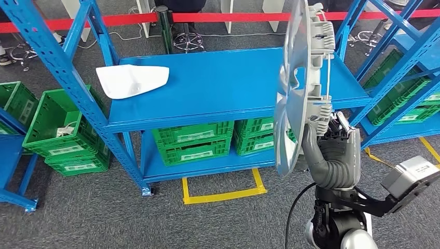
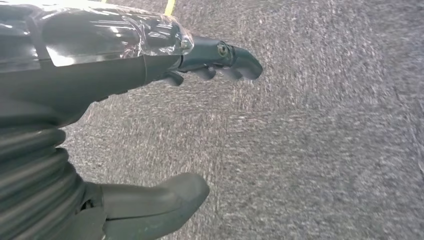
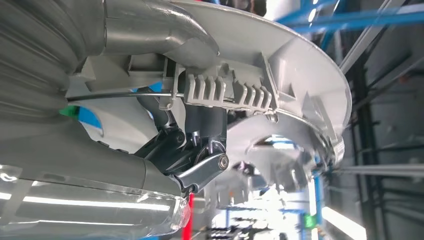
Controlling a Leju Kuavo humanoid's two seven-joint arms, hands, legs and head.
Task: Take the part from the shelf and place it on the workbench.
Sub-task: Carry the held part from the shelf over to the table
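I see the blue shelf ahead, its top board bare but for one white moulded piece at the far left, with green crates stacked on the lower board and more crates on the racks either side. My right arm is raised at the right, near me, and the right hand grips the one part, a silver disc held upright on edge above the hand, its lower rim in the fingers. My left hand hangs over the grey floor, fingers apart, holding nothing.
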